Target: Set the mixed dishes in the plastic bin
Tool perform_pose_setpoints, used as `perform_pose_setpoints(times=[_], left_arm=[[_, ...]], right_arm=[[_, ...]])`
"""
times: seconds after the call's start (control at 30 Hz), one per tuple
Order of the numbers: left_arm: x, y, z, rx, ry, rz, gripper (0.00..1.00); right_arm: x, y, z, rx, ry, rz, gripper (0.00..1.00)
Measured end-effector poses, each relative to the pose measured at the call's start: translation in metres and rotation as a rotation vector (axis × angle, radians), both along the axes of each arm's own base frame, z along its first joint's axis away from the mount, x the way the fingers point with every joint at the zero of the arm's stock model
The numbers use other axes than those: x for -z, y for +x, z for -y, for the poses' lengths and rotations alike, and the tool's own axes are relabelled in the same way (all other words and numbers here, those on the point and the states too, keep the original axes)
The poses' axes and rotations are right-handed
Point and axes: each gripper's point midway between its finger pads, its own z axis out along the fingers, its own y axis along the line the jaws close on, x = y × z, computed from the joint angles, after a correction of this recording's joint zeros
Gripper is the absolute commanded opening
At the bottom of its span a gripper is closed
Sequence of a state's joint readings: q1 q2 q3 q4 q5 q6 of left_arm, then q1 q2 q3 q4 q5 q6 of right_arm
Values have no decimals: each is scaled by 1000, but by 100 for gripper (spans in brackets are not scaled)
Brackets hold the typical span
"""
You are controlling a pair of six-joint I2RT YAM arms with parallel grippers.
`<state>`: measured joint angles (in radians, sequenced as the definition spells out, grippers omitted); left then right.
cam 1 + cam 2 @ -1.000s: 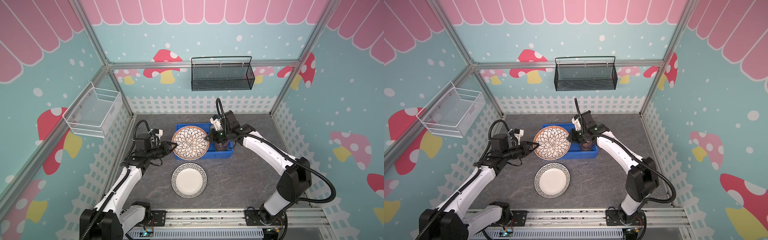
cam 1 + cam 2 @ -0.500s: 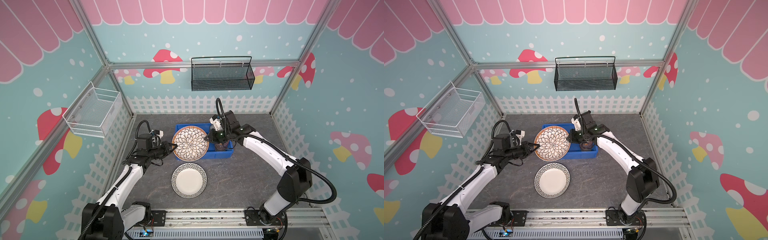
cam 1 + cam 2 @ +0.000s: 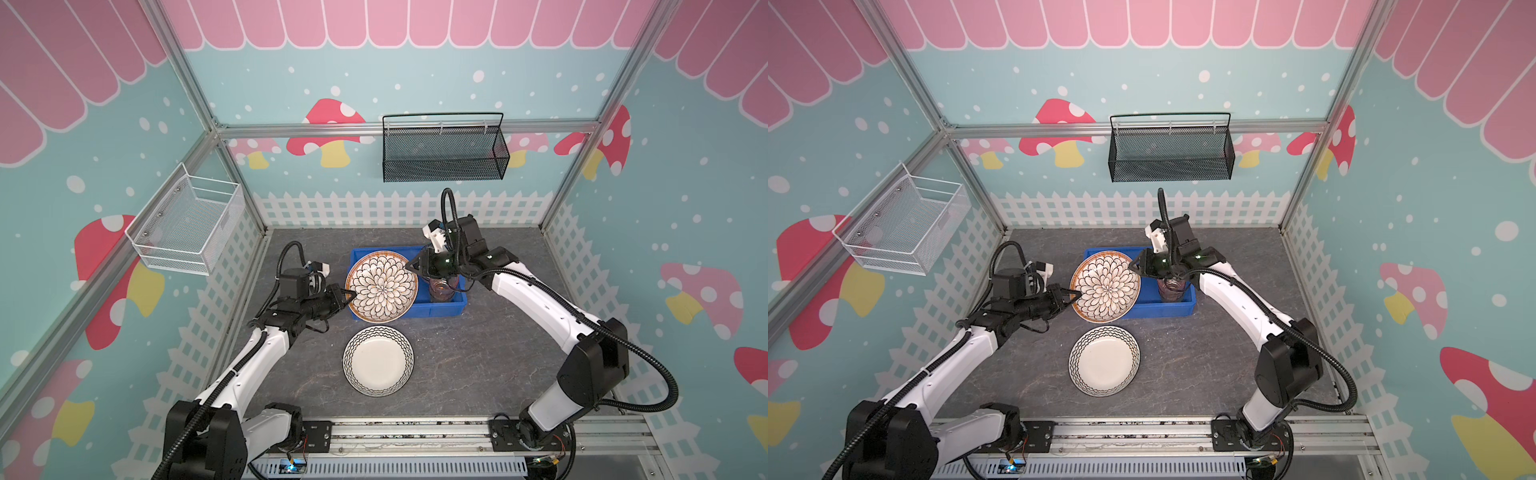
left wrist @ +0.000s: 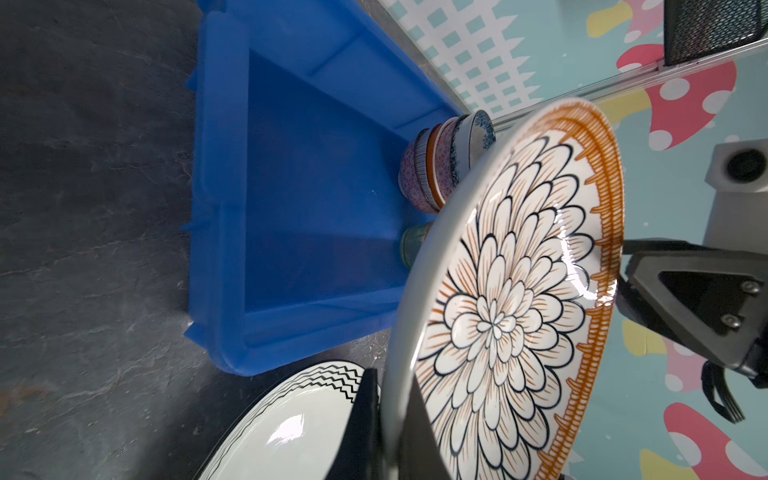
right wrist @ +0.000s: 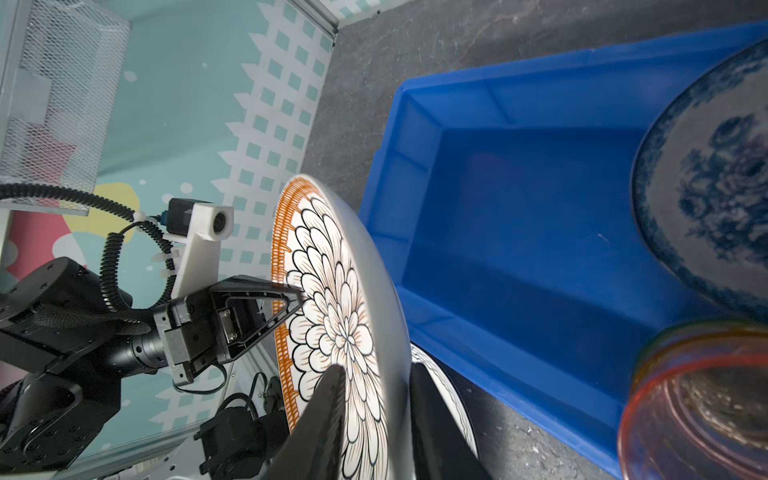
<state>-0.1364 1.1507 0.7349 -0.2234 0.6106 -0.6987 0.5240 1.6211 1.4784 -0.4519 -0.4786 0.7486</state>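
- A robot test cell dressed up as a playroom, not a real home.
- A bare aluminium frame (image 3: 407,129) holds printed wall panels (image 3: 415,62): mushrooms, white dots, picket fence.
- Two robot arms, left (image 3: 257,357) and right (image 3: 536,303), stand on a metal rail (image 3: 415,432) at the front edge of the desk (image 3: 478,365).
- A cabled camera (image 5: 219,221) rides on a wrist.

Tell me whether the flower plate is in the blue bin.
Out. The plate hangs tilted above the bin, its rim pinched in the left gripper, not lying inside.

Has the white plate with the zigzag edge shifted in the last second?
No. The zigzag plate lies where it was, the same gap from the front wall of the blue bin.
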Motion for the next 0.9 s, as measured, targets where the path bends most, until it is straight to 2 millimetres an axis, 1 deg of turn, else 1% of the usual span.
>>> perform_pose_setpoints(times=[0.1, 0.17, 0.2, 0.33, 0.43, 0.53, 0.6, 0.67, 0.73, 0.8, 0.9], left_arm=[[7, -3, -2, -11, 22, -29, 0], [13, -4, -6, -29, 44, -55, 0], [16, -4, -8, -41, 60, -69, 0], [17, -4, -16, -84, 118, -103, 0], [8, 1, -18, -110, 158, -105, 0], [-4, 10, -15, -123, 179, -97, 0], [-7, 17, -11, -131, 187, -99, 0], [-4, 25, -8, -143, 195, -118, 0], [5, 31, -6, -162, 204, -153, 0], [18, 36, -5, -181, 220, -196, 0], [34, 44, -2, -208, 250, -248, 0]], right_arm=[[-5, 3, 2, 5, 14, 10, 49], [-9, 4, 7, 11, 20, 20, 54], [-12, 5, 10, 17, 24, 27, 56], [-30, 9, 27, 46, 40, 69, 56], [-44, 11, 44, 77, 53, 103, 56], [-51, 10, 62, 105, 60, 123, 56], [-51, 10, 76, 129, 59, 127, 56], [-48, 10, 87, 148, 57, 125, 56], [-45, 10, 97, 164, 56, 120, 56], [-40, 10, 106, 175, 53, 113, 55], [-35, 11, 116, 185, 53, 104, 55]])
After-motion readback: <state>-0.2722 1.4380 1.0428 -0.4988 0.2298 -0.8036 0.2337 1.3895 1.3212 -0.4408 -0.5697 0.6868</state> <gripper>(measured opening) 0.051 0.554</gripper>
